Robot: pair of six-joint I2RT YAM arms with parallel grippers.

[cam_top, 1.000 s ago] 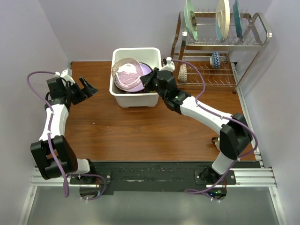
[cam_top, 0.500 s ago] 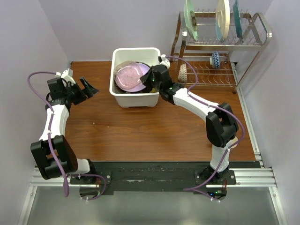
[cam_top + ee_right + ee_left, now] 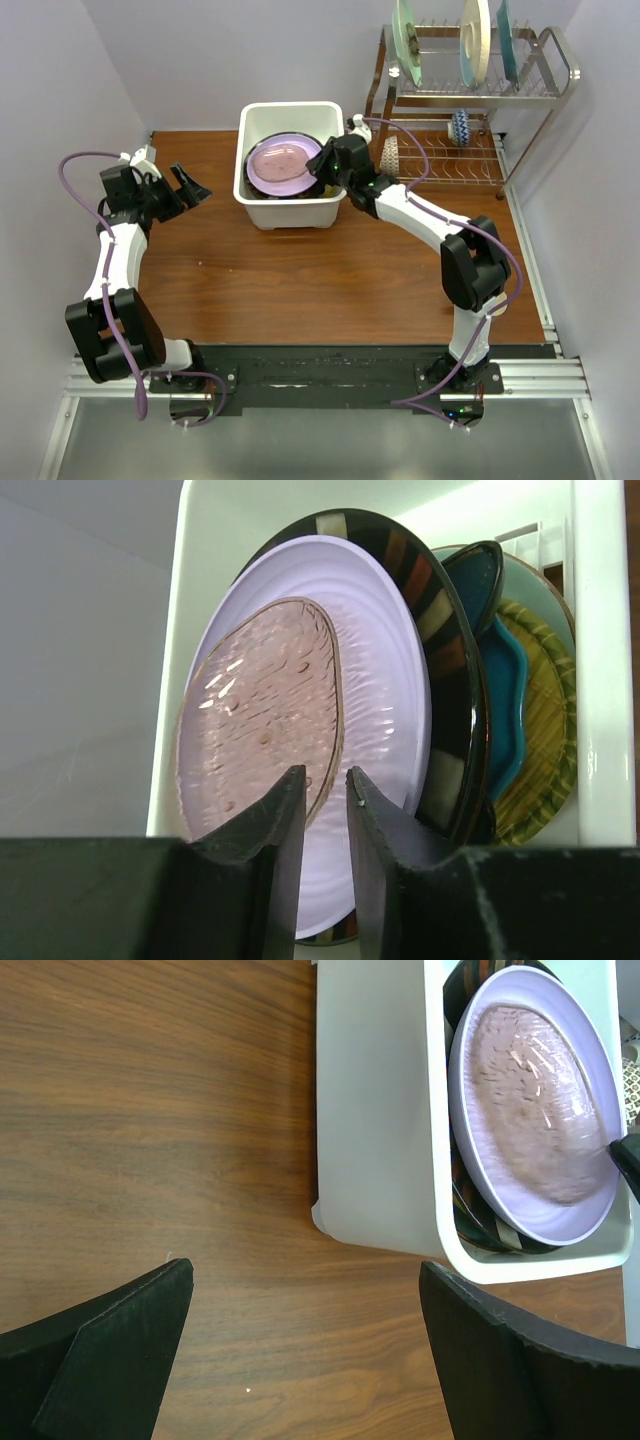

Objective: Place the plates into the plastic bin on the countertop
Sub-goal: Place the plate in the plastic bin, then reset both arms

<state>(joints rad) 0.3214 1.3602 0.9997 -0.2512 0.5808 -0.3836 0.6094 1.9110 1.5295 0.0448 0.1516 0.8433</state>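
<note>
Largely hidden: striped plate point(image 3: 452, 630) centre

Lilac plate point(image 3: 283, 165) and clear glass plate point(image 3: 262, 710) cover the other plates point(image 3: 505, 710); only rims show. Left wrist view: plastic bin point(image 3: 375, 1110) cut off top and right, left gripper point(image 3: 305, 1272) fingers cut at bottom. Small pieces point(image 3: 459, 127) on wire rack point(image 3: 520, 97), far right: unidentifiable.

Pale lilac walls point(image 3: 190, 60) enclosing my workspace; metal wire rack point(image 3: 530, 95) standing upper right; grey floor point(image 3: 320, 450) showing along bottom edge.
</note>
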